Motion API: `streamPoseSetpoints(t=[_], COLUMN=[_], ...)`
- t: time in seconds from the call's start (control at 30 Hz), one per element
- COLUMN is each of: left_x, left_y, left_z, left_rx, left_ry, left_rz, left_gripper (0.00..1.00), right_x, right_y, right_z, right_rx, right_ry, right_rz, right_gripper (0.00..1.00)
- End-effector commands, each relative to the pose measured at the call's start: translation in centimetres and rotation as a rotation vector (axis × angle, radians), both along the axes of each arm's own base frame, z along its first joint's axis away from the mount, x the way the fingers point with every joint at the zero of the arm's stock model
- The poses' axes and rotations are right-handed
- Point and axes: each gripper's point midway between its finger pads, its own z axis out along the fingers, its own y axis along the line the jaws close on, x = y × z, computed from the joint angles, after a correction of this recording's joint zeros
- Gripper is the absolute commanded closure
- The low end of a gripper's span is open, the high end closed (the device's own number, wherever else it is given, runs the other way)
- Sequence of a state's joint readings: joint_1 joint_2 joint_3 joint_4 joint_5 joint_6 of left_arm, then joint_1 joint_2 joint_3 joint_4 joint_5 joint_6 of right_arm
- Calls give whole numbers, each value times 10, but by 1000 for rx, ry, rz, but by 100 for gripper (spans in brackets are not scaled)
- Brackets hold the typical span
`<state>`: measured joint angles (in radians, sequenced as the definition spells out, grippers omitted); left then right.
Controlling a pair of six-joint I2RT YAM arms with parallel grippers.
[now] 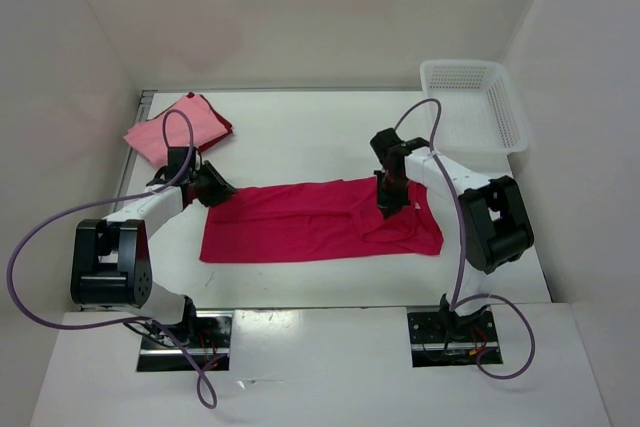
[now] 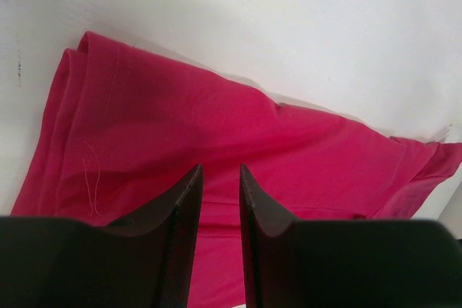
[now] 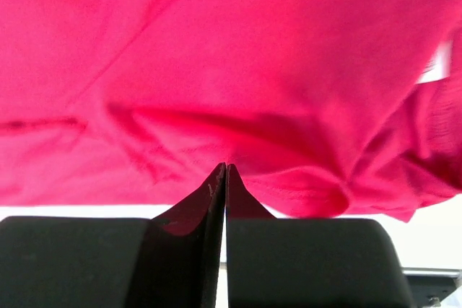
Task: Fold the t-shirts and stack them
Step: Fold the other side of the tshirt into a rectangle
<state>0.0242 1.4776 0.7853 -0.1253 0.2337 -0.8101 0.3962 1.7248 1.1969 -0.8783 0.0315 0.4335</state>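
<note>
Crimson t-shirt [image 1: 300, 222] lies mid-tabletop [image 1: 300, 147], partly folded. Left hand [image 1: 214, 188], fingers slightly spread, hovers over its left end. Right hand [image 1: 387, 207], fingers pressed together, moves empty just above the shirt near its right end. Next, likely: grip both ends, fold crosswise.

Left arm [image 1: 150, 207]: stretched low toward the tabletop's [image 1: 300, 137] left edge. Left gripper [image 2: 220, 178]: pointing down, fingers [image 2: 180, 214] parted by a narrow gap.
Right arm [image 1: 450, 172]: elbow by the right edge, wrist bent down. Right gripper [image 3: 226, 174]: fingers pressed together, tips meeting.
</note>
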Motion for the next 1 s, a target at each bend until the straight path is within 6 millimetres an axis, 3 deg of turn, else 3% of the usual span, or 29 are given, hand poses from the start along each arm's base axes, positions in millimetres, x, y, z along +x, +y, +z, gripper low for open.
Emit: streamPoseSetpoints(t=[0.0,0.13,0.23,0.3,0.37,0.5,0.6,0.73,0.83,0.97], left_x=[13,17,19,22,24,21,18,20,22,23], left_y=[-2,-5,-6,-6,-7,-7,-9,-9,-9,-9], left_z=[11,17,21,22,26,22,19,20,22,20], left_rx=[10,-4,-17,-17,-16,-16,-24,-23,-23,-23], left_ry=[-59,-78,-86,-87,-100,-90,-81,-90,-99,-99], left_rz=[-29,-42,-41,-41,-55,-55,-61,-61,-61,-61], left_gripper=[66,66,66,66,66,66,66,66,66,66], right_x=[-28,-28,2,18,26,12,-3,-27,-45,-56], right_y=[13,6,0,6,6,-1,4,18,34,34], right_z=[10,23,34,29,16,-14,-24,-18,-6,5], right_rx=[58,44,51,56,41,9,28,47,96,108], right_ry=[94,31,-49,-72,-72,-16,38,87,119,123], right_rz=[56,52,-3,-28,-44,-55,-38,31,78,92], right_gripper=[96,93,93,91,79,72,75,84,86,86])
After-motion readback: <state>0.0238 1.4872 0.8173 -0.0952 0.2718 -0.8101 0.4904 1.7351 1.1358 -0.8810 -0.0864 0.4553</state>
